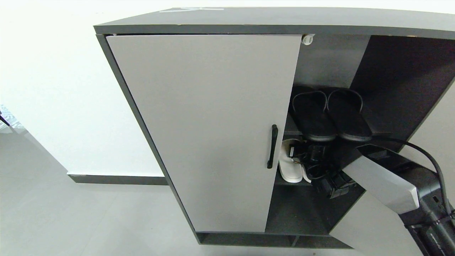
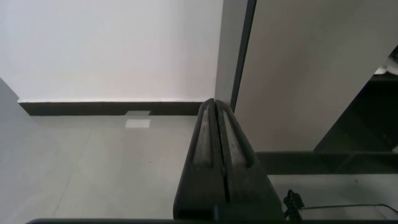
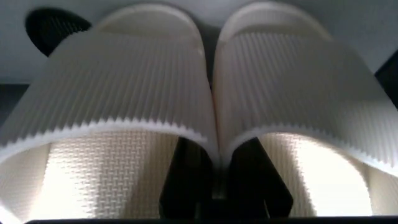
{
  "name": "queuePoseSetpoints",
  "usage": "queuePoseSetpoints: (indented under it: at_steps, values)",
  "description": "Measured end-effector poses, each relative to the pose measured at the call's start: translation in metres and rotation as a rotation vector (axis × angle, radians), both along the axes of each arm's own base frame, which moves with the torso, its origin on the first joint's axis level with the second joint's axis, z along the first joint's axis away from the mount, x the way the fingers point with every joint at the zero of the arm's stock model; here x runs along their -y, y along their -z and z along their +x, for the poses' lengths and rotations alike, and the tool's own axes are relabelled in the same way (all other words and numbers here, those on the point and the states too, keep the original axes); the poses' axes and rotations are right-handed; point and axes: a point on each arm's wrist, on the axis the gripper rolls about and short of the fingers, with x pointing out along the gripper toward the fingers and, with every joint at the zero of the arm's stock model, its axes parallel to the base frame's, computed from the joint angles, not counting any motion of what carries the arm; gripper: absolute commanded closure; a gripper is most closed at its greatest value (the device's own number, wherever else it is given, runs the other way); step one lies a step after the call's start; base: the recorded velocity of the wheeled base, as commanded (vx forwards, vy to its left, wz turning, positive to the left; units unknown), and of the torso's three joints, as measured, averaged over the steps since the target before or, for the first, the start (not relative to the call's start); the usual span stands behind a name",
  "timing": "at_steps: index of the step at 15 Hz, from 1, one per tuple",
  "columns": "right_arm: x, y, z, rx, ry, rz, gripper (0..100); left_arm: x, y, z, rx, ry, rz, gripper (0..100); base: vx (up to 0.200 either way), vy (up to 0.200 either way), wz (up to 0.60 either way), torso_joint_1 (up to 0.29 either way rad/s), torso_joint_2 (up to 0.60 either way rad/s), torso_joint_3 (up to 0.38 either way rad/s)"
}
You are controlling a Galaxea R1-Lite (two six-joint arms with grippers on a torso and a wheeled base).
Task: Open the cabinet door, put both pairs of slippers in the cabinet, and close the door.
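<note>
The dark cabinet (image 1: pixel 213 21) has its left grey door (image 1: pixel 206 124) closed and its right door (image 1: pixel 369 231) swung open. A pair of black slippers (image 1: pixel 330 117) lies on the upper shelf. On the shelf below rests a pair of white slippers (image 1: pixel 289 167), and my right gripper (image 1: pixel 302 156) reaches in to them. Close up, the ribbed white slippers (image 3: pixel 124 87) stand side by side, and the right gripper (image 3: pixel 214 180) is shut on their adjoining inner sides. My left gripper (image 2: pixel 215 109) is shut on nothing, low over the floor beside the cabinet's closed door (image 2: pixel 311 68).
A black handle (image 1: pixel 272 145) runs down the closed door's right edge. The bottom shelf (image 1: pixel 295 213) below the white slippers is bare. Grey floor (image 1: pixel 71 213) and a white wall with a dark skirting (image 1: pixel 117 179) lie left of the cabinet.
</note>
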Motion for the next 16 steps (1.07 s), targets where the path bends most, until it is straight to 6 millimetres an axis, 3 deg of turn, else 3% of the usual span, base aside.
queuePoseSetpoints:
  at_steps: [1,2,9,16]
  values:
    - [0.001,0.004,0.0,-0.007,0.002,-0.002,100,0.0,0.0,0.0,0.0,0.0,0.0,100,0.0,0.0,0.0,0.0,0.0,0.0]
    - [0.001,0.007,0.001,-0.012,0.002,-0.004,0,0.0,0.0,0.0,0.0,0.0,0.0,100,0.0,0.0,0.0,0.0,0.0,0.0]
    - [0.004,0.02,-0.009,-0.052,0.002,-0.017,0,0.0,0.0,0.0,0.0,0.0,0.0,100,0.0,0.0,0.0,0.0,0.0,0.0]
    - [0.0,0.008,-0.031,-0.036,-0.022,-0.01,0,0.0,0.0,0.0,0.0,0.0,0.0,100,0.0,0.0,0.0,0.0,0.0,0.0]
